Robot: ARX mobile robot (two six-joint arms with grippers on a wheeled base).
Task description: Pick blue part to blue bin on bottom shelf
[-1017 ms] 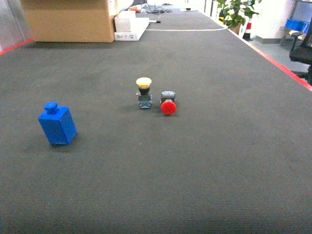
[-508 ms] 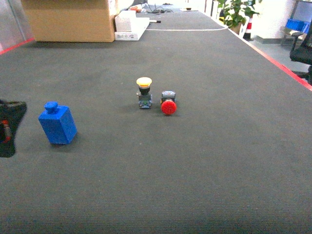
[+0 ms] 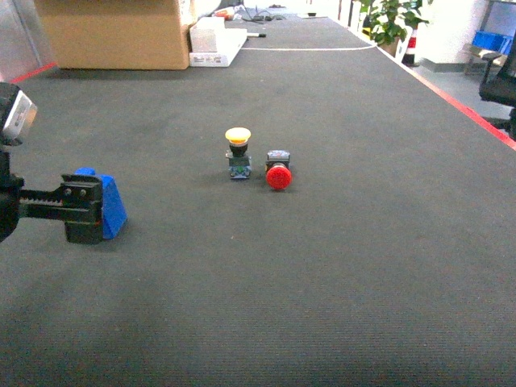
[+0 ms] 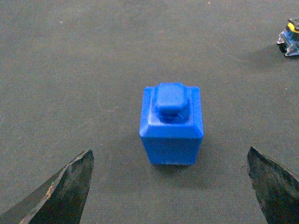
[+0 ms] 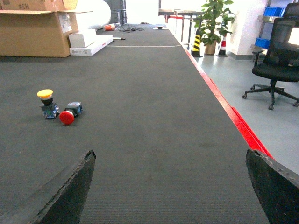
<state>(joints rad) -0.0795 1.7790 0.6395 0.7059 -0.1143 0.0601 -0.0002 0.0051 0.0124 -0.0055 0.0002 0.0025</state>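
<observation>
The blue part, a small block with a knob on top, stands upright on the dark mat at the left. My left gripper has come in from the left edge of the head view and covers the part's left side there. In the left wrist view the left gripper is open, its two dark fingertips spread wide, with the part just ahead of them and untouched. My right gripper is open over bare mat and does not appear in the head view. Blue bins on a shelf are in view at the top right of the head view and the right wrist view.
A yellow-capped push button and a red one sit mid-mat. A cardboard box and white boxes stand at the far end. A red line marks the mat's right edge, with an office chair beyond.
My left gripper came in from the left edge and moved right until it reached the blue part, hiding its left side in the head view. The part has stayed put.
</observation>
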